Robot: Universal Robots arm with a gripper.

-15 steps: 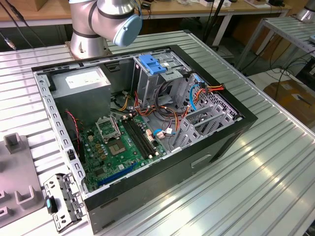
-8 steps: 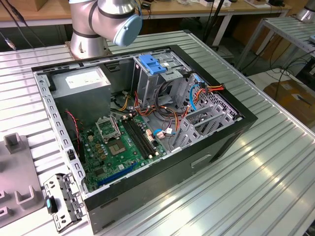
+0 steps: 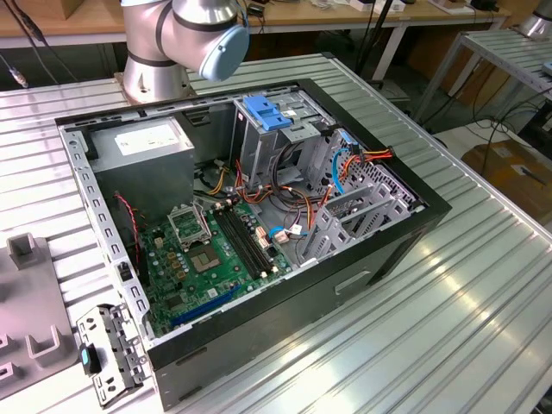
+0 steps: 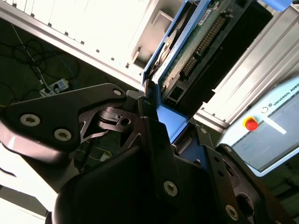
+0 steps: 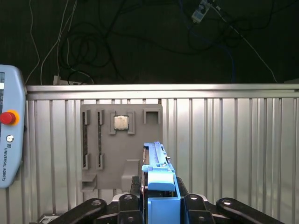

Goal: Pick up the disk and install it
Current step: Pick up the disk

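The gripper [image 5: 159,192] pinches the disk [image 5: 154,156] by one end, in its blue frame [image 5: 163,179]. The disk sticks straight out from the gripper, thin edge up. Past it lies a grey tray [image 5: 107,154] on the table [image 5: 224,140]. In the exterior view, the open computer case [image 3: 379,250] has a metal cage [image 3: 259,147] with loose wires [image 3: 289,190] beside it.

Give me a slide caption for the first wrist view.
Gripper clamped on the blue-framed disk, seen edge-on, with a grey parts tray on the ribbed metal table beyond.
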